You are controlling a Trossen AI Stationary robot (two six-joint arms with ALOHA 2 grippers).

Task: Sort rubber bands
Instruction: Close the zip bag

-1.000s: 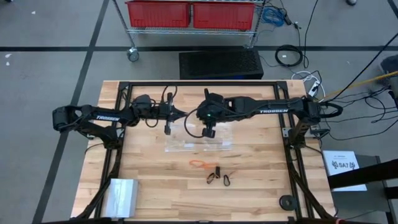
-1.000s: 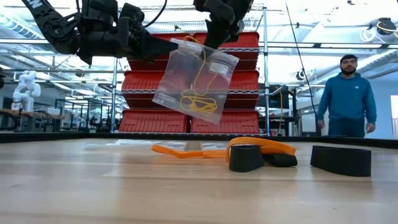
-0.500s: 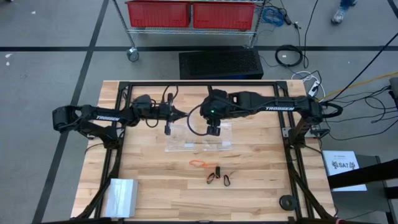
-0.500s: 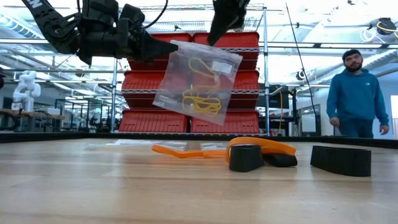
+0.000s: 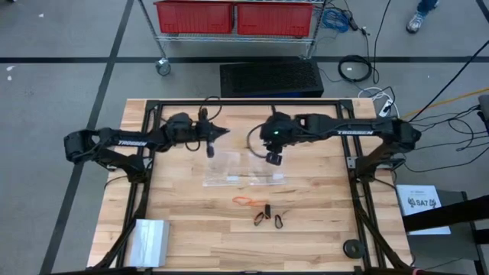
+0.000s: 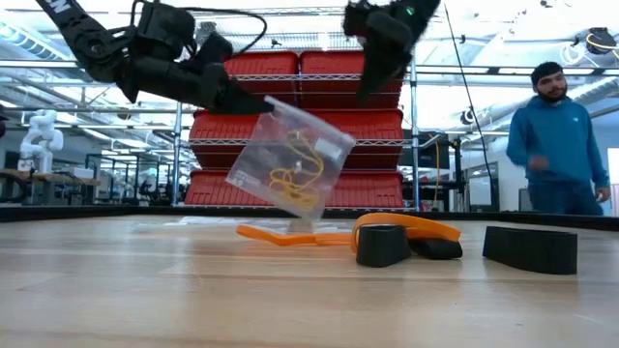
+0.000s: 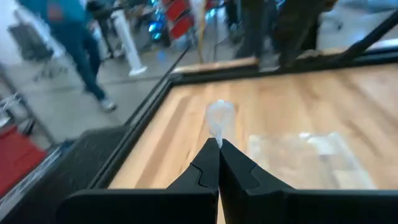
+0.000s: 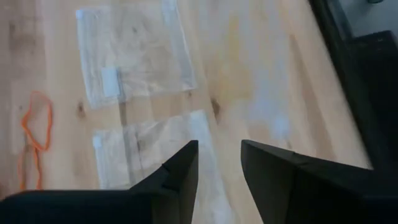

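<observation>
A clear plastic bag (image 6: 290,159) with yellowish rubber bands (image 6: 290,176) inside hangs tilted above the table, with my left gripper (image 6: 247,100) shut on it. My right gripper (image 6: 372,82) is open, up and to the right of the bag, and touches nothing. An orange rubber band (image 5: 244,200) and two black ones (image 5: 263,215) (image 5: 280,221) lie flat on the wood nearer the front edge. In the right wrist view, two more clear bags (image 8: 134,53) (image 8: 149,149) lie flat below the open fingers. My left gripper pinches the bag's upper corner (image 7: 219,119) between its two shut fingers. The fingers come nearly level from the table's left side. The bag hangs below and beyond them, tipped on the slant and clear of the table.
A stack of clear bags (image 5: 149,241) lies at the near left corner and a black round thing (image 5: 353,248) at the near right. A black frame (image 5: 359,191) runs around the table. A person in blue (image 6: 556,145) stands beyond the far edge.
My right gripper has opened, let go of the bag's top edge and drawn away toward the table's right edge. The bag has swung down and tipped, and hangs now from my left gripper alone, which has tipped downward a little.
</observation>
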